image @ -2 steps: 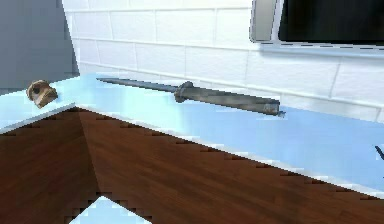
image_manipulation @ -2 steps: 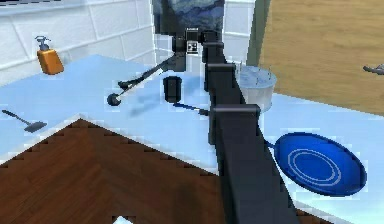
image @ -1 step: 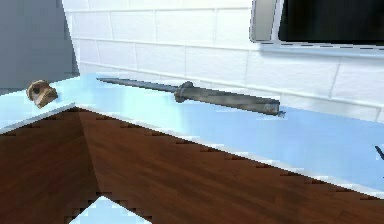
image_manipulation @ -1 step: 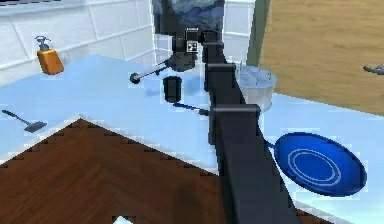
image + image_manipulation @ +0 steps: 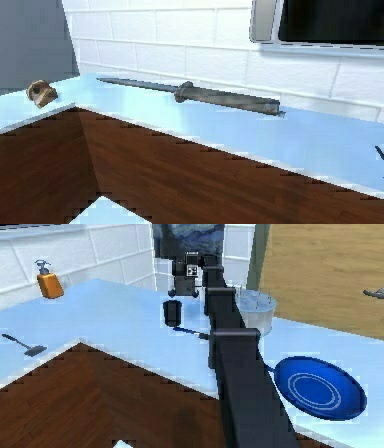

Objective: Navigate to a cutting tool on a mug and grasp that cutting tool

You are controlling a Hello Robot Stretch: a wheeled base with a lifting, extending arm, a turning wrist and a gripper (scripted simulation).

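A long dark knife [image 5: 190,94] with a thick handle lies flat on the light blue countertop [image 5: 300,140] in the forward view. In the arm side view the dark arm [image 5: 240,354] reaches out over the counter [image 5: 110,319]. The gripper [image 5: 181,293] is at the arm's far end, with the white marker squares [image 5: 193,266] on it. Just below it in the picture a small dark mug [image 5: 174,314] stands on the counter, with a thin dark piece [image 5: 196,333] lying by its base. I cannot tell whether the gripper holds anything.
An orange soap bottle [image 5: 48,283] stands far left and a dark spatula [image 5: 24,345] lies near the counter edge. A glass bowl [image 5: 257,310] and a blue frying pan sit right of the arm. A brown lump [image 5: 41,93] rests at the forward view's left, in front of a plain grey surface [image 5: 180,40].
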